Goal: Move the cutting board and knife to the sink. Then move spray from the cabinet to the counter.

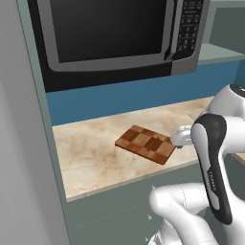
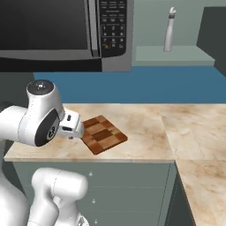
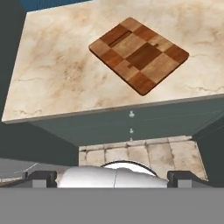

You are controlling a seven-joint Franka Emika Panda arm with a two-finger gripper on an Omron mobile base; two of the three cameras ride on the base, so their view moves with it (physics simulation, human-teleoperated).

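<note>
The scene was a kitchen corner: a beige marbled worktop (image 1: 95, 143) under a black microwave (image 1: 119, 33), with a blue backsplash and grey-green cabinet fronts below. The claw (image 3: 112, 177) hung off the front edge of the worktop, its two dark tips spread as wide as they go and holding nothing. Out from it, past the stone's light edge, the checkered cutting board (image 3: 139, 54) lay flat on the worktop, set at an angle and close to the front edge, apart from the claw. I judged the first step to be in hand, the reach for the board, with nothing yet gripped. The next move called for bringing the claw forward over the board's near edge and lowering to straddle it.
</note>
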